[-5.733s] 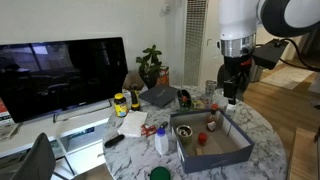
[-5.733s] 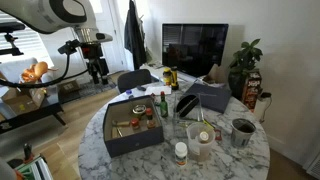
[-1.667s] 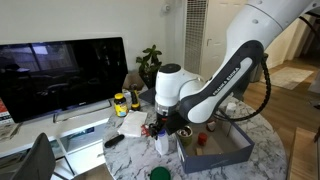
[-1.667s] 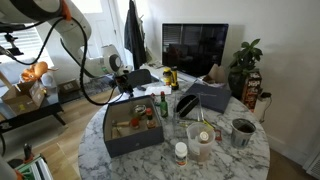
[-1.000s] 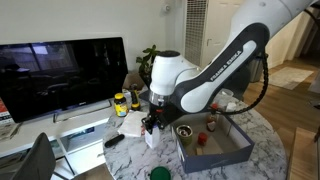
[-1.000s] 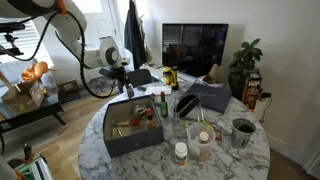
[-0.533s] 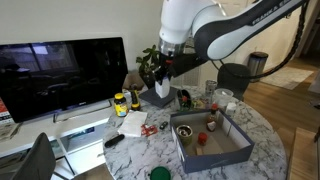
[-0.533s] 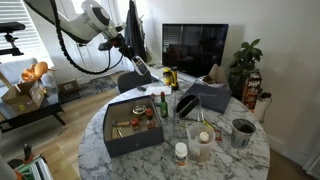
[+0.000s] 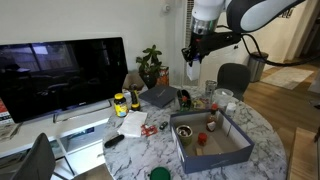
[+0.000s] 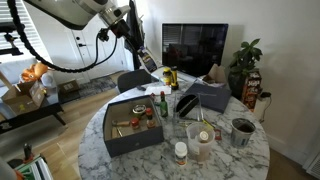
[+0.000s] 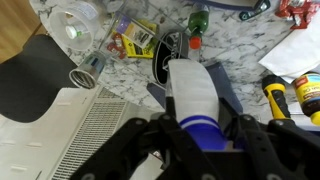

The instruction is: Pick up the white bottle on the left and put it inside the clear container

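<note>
My pincer (image 11: 197, 138) is clamped on the white bottle (image 11: 193, 92), high above the marble table (image 9: 135, 157), with free air all around. The clear container (image 10: 200, 143) stands near the table's rim, close to the grey tray (image 10: 125, 146), its top open.

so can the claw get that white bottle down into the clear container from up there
Probably yes. The claw, shut on the white bottle, hangs high above the table, and nothing shows over the mouth of the clear container, so the way down looks free.
</note>
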Controlling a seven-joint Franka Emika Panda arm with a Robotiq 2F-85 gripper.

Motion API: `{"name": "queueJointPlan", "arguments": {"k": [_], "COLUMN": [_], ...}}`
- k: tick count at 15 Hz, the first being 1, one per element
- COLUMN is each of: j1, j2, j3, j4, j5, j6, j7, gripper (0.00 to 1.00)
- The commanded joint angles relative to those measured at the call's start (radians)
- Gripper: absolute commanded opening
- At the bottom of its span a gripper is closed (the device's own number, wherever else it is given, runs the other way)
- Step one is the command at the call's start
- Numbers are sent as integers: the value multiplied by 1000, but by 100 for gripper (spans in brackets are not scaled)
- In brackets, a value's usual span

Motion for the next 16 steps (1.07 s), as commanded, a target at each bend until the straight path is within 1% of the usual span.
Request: {"name": "queueJointPlan", "arguments": {"k": [1, 2, 3, 4, 6, 8, 9, 11, 13, 16], "j1": [-61, -58, -67, -102, -173, -243, -275, -330, -360, -367], "j2": [7, 15, 21, 30, 21, 50, 69, 126, 188, 251], "j3": [69, 75, 75, 54, 8, -31, -57, -99, -124, -125], "j4": [8, 12, 23, 40, 37, 34, 31, 11, 18, 41], "j5": [8, 8, -43, -64, -24, 5, 46, 101, 199, 387], "j6": [1, 0, -15, -29, -14, -14, -5, 28, 47, 78], "j7": [-5, -4, 22, 56, 54, 40, 11, 4, 0, -29], "gripper": [44, 44, 19, 19, 19, 19, 19, 19, 19, 19]}}
